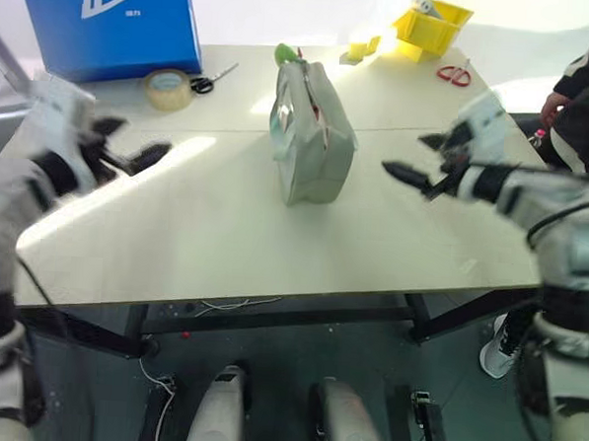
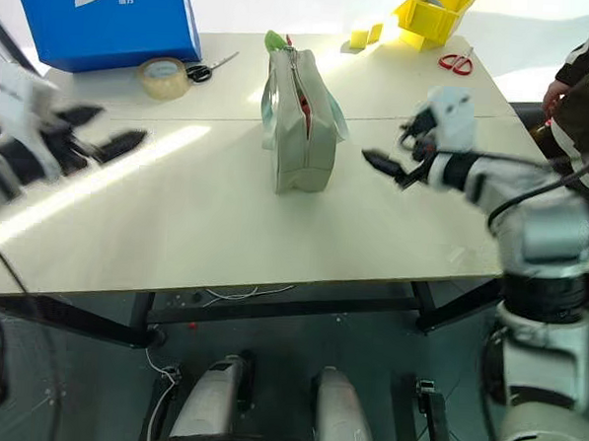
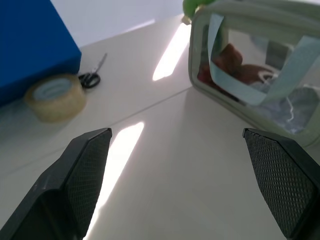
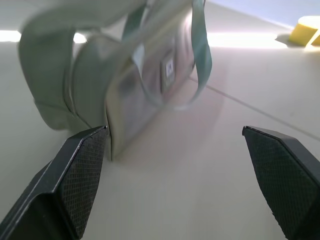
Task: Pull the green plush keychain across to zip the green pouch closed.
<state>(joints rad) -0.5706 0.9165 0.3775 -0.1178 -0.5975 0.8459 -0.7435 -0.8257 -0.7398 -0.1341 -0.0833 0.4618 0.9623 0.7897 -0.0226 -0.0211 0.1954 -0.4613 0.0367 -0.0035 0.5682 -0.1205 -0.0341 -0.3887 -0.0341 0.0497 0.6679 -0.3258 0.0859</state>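
The green pouch [image 1: 312,133] stands upright in the middle of the table, its top zipper gaping with something red showing inside. The green plush keychain [image 1: 284,53] sits at the pouch's far end. My left gripper [image 1: 133,141] hovers open to the left of the pouch, well apart from it. My right gripper [image 1: 411,156] hovers open to its right, also clear of it. In the left wrist view the pouch's clear window side [image 3: 260,65] faces my open left gripper [image 3: 176,134], with nothing between the fingers. The right wrist view has the pouch [image 4: 115,85] ahead of my open right gripper [image 4: 175,131].
A large blue box [image 1: 112,18] stands at the back left, with a tape roll [image 1: 168,87] and black-handled scissors [image 1: 208,81] beside it. A yellow bin [image 1: 433,25] and red scissors [image 1: 454,75] lie at the back right. A person [image 1: 587,98] stands at the table's right edge.
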